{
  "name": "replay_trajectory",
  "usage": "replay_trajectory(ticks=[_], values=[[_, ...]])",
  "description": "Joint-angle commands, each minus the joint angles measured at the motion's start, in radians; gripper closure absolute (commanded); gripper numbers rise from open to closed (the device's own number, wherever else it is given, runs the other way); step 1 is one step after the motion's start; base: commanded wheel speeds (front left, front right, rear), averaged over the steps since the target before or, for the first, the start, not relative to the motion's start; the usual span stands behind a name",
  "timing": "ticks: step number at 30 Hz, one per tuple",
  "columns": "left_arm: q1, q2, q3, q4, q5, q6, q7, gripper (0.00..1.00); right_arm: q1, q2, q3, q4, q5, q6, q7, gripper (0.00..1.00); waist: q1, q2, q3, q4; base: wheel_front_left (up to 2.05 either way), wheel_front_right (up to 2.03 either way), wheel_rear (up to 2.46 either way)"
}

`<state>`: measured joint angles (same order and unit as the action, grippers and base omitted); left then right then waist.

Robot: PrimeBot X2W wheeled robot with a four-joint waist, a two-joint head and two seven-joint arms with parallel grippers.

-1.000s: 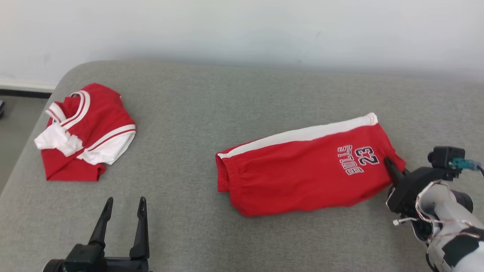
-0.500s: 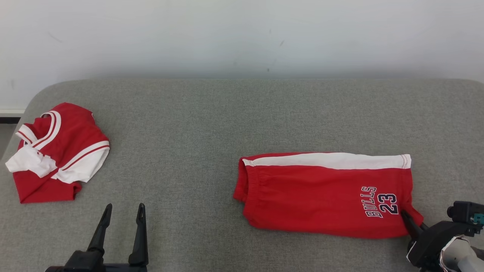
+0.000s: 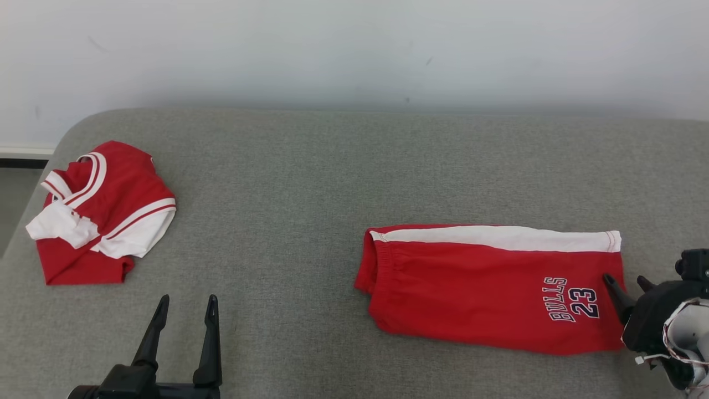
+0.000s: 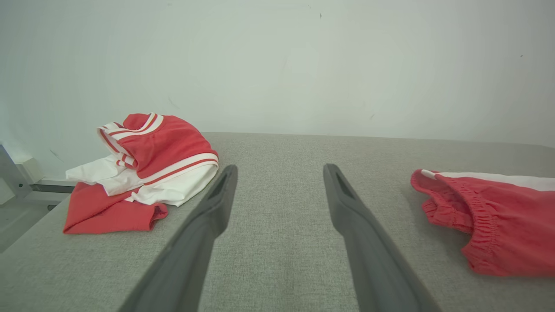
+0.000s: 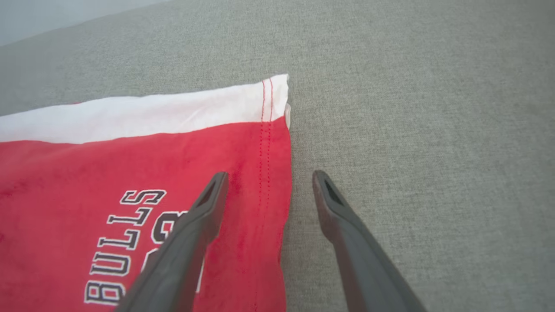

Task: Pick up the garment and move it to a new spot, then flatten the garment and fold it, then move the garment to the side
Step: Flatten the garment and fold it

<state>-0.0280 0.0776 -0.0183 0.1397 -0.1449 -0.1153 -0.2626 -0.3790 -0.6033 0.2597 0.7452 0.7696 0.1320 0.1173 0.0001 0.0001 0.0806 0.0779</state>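
The garment, red shorts (image 3: pixel 487 288) with a white side stripe and "BULLS 23" print, lies folded flat on the grey padded surface (image 3: pixel 304 183), right of centre. My right gripper (image 3: pixel 624 279) stands open at the shorts' right hem. In the right wrist view one finger lies over the red cloth (image 5: pixel 130 173) and the other over bare grey surface, with the right gripper (image 5: pixel 269 174) holding nothing. My left gripper (image 3: pixel 188 299) is open at the lower left, well clear of the shorts. The left wrist view has the left gripper (image 4: pixel 281 167) empty and the shorts' waistband (image 4: pixel 498 216) at right.
A crumpled red and white jersey (image 3: pixel 99 210) lies at the surface's far left, also in the left wrist view as the jersey (image 4: pixel 143 173). A pale wall runs behind the surface. The rounded left edge drops to the floor (image 3: pixel 16 199).
My right gripper was shut on the shorts' hem corner and has opened, leaving the cloth flat. The shorts went from slanted to level. The head view shifted. The left gripper stayed put.
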Motion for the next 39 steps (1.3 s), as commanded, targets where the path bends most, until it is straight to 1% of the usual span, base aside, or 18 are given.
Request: replay_trajectory(ticks=[1,8,14,15,16,17,18,21,24,27,31,35,39], values=[[-0.007,-0.005,-0.001,-0.004,0.012,-0.004,-0.003,0.0,-0.014,-0.005,-0.003,0.007,-0.017,-0.002,0.016,0.0,-0.0001,-0.0001,0.007,0.011,0.0,0.0,0.0],[-0.008,-0.01,0.004,-0.009,0.016,-0.008,-0.003,0.0,-0.036,0.012,-0.021,0.064,-0.068,-0.002,0.166,0.0,-0.0001,-0.0001,0.023,0.029,0.0,0.0,0.0],[-0.017,-0.013,0.007,-0.006,0.014,-0.006,-0.003,0.0,-0.035,0.043,-0.036,0.082,-0.064,-0.002,0.288,0.0,-0.0001,-0.0001,0.033,0.035,0.0,0.0,0.0],[-0.018,-0.014,0.008,-0.005,0.015,-0.006,-0.003,0.0,-0.031,0.047,-0.037,0.079,-0.062,-0.002,0.309,0.13,-0.0001,-0.0001,0.033,0.036,0.0,0.0,0.0],[-0.018,-0.014,0.008,-0.004,0.016,-0.006,-0.003,0.0,-0.029,0.05,-0.036,0.07,-0.06,-0.002,0.324,0.49,-0.0001,-0.0001,0.033,0.036,0.0,0.0,0.0],[-0.018,-0.015,0.009,-0.003,0.016,-0.006,-0.003,0.0,-0.028,0.051,-0.039,0.059,-0.059,-0.002,0.33,0.94,-0.0001,-0.0001,0.032,0.036,0.0,0.0,0.0],[-0.018,-0.015,0.01,-0.002,0.016,-0.006,-0.003,0.0,-0.027,0.049,-0.043,0.048,-0.059,-0.002,0.337,1.0,-0.0001,-0.0001,0.031,0.036,0.0,0.0,0.0],[-0.013,-0.016,0.013,0.001,0.017,-0.008,-0.003,0.0,-0.027,0.034,-0.058,0.025,-0.072,-0.002,0.346,1.0,-0.0001,-0.0001,0.023,0.032,0.0,0.0,0.0],[-0.009,-0.017,0.013,0.003,0.018,-0.008,-0.003,0.0,-0.036,0.003,-0.083,0.01,-0.094,-0.002,0.339,1.0,-0.0001,-0.0001,0.014,0.028,0.0,0.0,0.0],[-0.005,-0.019,0.013,0.0,0.021,-0.008,-0.003,0.0,-0.049,-0.036,-0.116,0.012,-0.126,-0.002,0.326,1.0,-0.0001,-0.0001,0.007,0.025,0.0,0.0,0.0],[-0.007,-0.02,0.015,0.003,0.019,-0.01,-0.003,0.0,-0.051,-0.062,-0.162,0.026,-0.165,-0.002,0.318,1.0,-0.0001,-0.0001,0.001,0.023,0.0,0.0,0.0],[0.005,-0.021,0.02,-0.002,0.018,-0.009,-0.003,0.0,-0.046,-0.051,-0.185,-0.001,-0.168,-0.002,0.328,1.0,-0.0001,-0.0001,-0.006,0.016,0.0,0.0,0.0],[0.02,-0.022,0.03,-0.003,0.019,-0.007,-0.003,0.0,-0.043,-0.014,-0.183,-0.083,-0.144,-0.002,0.351,1.0,-0.0001,-0.0001,-0.014,-0.001,0.0,0.0,0.0]])
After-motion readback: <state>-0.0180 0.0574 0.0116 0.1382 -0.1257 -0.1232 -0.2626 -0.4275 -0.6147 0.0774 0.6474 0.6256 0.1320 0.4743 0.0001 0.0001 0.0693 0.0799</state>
